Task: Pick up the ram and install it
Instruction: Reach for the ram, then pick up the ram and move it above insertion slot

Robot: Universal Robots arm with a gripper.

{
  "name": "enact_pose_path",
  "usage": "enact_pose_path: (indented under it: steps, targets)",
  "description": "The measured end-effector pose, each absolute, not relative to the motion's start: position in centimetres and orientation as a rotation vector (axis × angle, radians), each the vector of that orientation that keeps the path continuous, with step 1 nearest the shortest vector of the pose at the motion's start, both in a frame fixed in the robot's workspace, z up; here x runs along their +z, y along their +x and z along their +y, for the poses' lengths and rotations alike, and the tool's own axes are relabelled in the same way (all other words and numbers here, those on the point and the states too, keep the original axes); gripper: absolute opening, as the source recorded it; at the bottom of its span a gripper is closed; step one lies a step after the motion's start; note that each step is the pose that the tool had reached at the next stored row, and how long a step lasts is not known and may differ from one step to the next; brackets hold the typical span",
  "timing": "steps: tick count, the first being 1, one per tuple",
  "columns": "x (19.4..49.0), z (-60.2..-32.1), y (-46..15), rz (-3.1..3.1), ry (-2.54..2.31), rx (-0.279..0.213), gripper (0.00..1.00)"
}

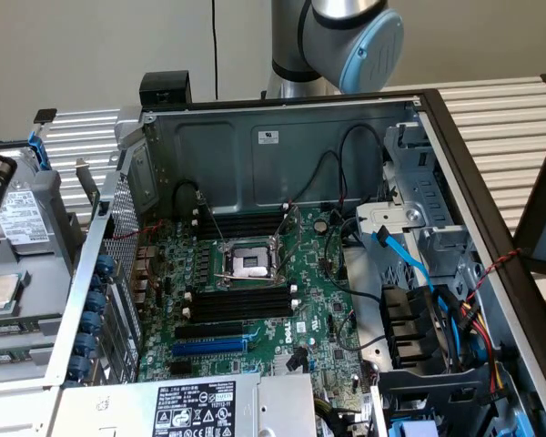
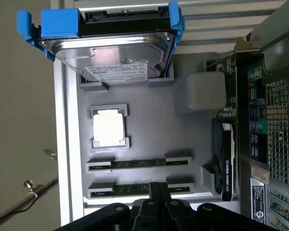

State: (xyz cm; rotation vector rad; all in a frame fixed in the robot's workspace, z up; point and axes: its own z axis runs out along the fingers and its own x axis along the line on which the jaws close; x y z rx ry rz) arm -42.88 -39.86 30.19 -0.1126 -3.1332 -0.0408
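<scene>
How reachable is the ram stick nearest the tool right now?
Probably yes. The tool hangs close over that ram stick, which lies uncovered in its holders on the grey tray, with nothing between them.

Open computer case [image 1: 255, 173], motherboard [image 1: 320, 305] inside

A silver arm [image 1: 296, 41] with a pale blue joint cap [image 1: 371, 50] was bent at the exterior view's top edge; its black pincer [image 2: 158, 192] hung in the wrist view.
</scene>
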Motion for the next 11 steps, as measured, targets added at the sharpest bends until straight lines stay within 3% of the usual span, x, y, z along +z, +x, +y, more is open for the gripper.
enact_pose_path:
  steps: [11]
  targets:
    - [30.13, -39.86, -42.89, -3.134, -0.055, -0.041, 0.10]
